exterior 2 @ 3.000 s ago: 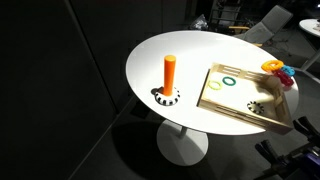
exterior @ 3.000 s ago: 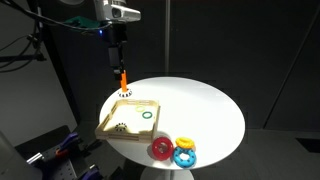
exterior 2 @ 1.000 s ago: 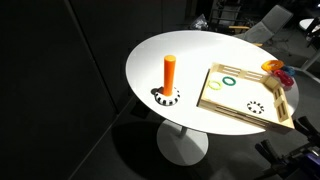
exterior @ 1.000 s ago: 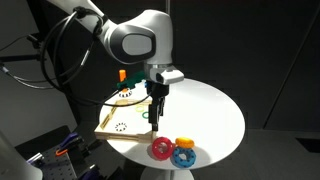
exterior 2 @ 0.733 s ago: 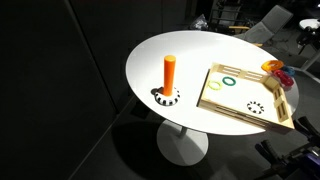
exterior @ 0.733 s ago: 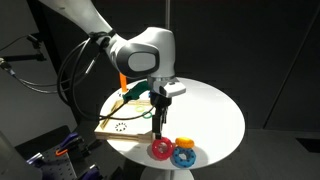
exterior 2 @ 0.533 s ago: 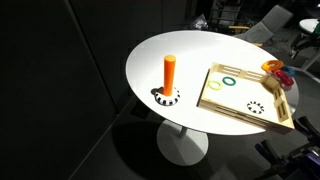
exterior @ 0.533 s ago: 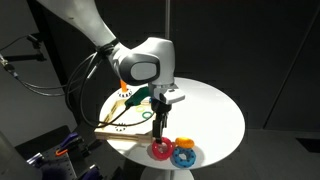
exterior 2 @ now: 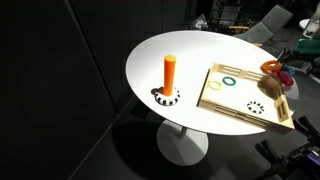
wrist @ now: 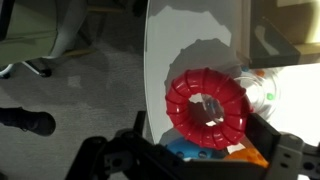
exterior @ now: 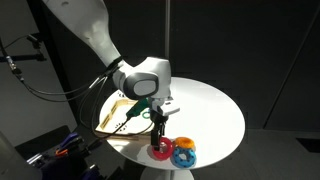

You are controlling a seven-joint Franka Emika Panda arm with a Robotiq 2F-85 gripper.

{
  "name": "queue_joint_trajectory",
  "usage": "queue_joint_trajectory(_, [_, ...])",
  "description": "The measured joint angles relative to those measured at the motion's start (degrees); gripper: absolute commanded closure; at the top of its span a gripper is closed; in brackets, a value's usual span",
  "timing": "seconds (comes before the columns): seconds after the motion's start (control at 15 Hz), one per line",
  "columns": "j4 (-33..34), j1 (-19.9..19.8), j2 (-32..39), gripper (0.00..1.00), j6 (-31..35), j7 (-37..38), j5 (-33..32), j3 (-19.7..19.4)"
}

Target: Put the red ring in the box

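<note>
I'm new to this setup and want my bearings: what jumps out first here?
The red ring fills the wrist view, the gripper hanging over it near the edge of the white table. In an exterior view an upright orange cylinder stands apart from the wooden box, which holds a green ring.

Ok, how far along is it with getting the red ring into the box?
Nothing is delivered yet: the red ring lies on the table beside the blue ring, outside the box. In hand: the hand hangs open over the red ring, which is centred in the wrist view. Left: grasp, lift, carry, drop it in the box.
</note>
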Motion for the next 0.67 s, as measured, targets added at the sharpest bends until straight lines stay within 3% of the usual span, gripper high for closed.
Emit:
queue_joint_trajectory(0.53, [4.73,4.2,6.72,0.0,2.15,1.32,0.03,-2.33])
queue_joint_trajectory(0.6, [5.19,4.65,7.13,0.04,2.18,1.5,0.03,-2.69])
queue_joint_trajectory(0.67, [5.57,5.13,7.5,0.18,2.18,1.76,0.03,-3.12])
